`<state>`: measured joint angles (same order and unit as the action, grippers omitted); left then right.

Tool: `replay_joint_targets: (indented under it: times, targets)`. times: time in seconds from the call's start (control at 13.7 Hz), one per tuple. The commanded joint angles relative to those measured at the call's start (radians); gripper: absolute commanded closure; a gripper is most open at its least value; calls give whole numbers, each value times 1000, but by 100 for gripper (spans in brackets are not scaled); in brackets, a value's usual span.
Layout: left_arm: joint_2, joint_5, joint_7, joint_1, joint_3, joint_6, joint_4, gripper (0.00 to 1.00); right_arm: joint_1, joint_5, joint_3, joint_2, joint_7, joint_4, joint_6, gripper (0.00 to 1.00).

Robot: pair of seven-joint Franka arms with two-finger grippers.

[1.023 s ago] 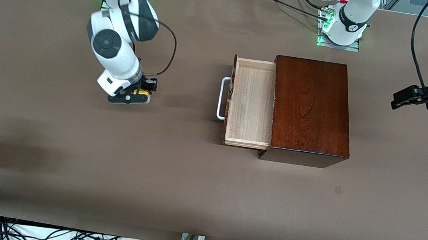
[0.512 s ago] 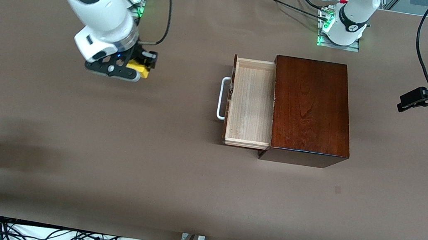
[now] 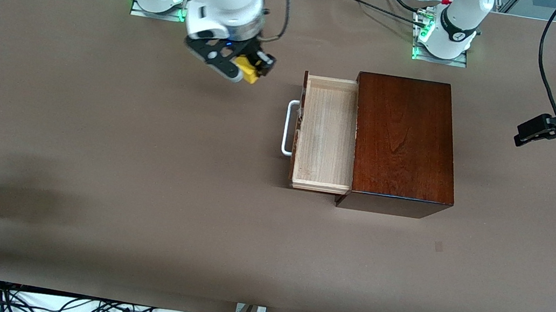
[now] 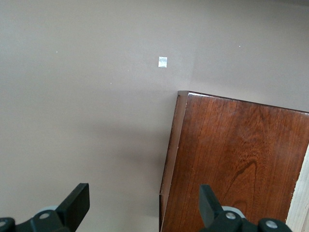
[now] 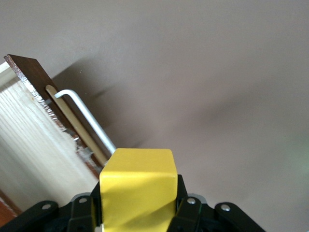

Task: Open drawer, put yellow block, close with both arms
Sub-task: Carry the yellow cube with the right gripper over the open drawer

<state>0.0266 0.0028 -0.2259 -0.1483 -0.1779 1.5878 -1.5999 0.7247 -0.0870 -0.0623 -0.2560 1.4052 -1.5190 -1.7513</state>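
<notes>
The yellow block (image 3: 250, 71) is sitting clamped in my right gripper (image 3: 248, 69), up over the table near the open drawer (image 3: 326, 133) of the wooden box (image 3: 404, 141). My left gripper (image 3: 532, 129) is waiting with fingers spread wide.

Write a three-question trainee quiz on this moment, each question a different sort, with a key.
1. True or false: the drawer is pulled out of the wooden box.
2. Multiple choice: the yellow block is A) in the drawer, B) clamped in the right gripper, C) lying on the table.
3. Fill in: the left gripper, waiting at its own end of the table, is ____.

Key: 1 true; 2 B; 3 open.
</notes>
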Motion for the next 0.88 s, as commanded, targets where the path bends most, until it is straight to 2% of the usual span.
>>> replay_joint_targets:
  times: [0.0, 0.07, 0.22, 0.37, 0.51, 0.8]
  targets:
    - [3, 6, 5, 108, 108, -2, 8, 0, 77, -17, 10, -52, 305, 39, -80, 100]
    - [1, 5, 5, 134, 135, -3, 8, 0, 93, -20, 10, -61, 413, 39, -115, 100]
    - [-1, 3, 4, 131, 135, -2, 12, 0, 134, -25, 9, -97, 628, 57, -166, 100]
    - [1, 3, 4, 130, 135, 1, 17, 0, 165, -23, 10, -179, 829, 146, -177, 100]
    - [1, 3, 5, 130, 135, 4, 18, 0, 197, -19, 10, -268, 950, 215, -177, 100]
    - [3, 5, 7, 130, 136, 8, 20, 0, 213, -13, 13, -365, 1038, 234, -238, 100]
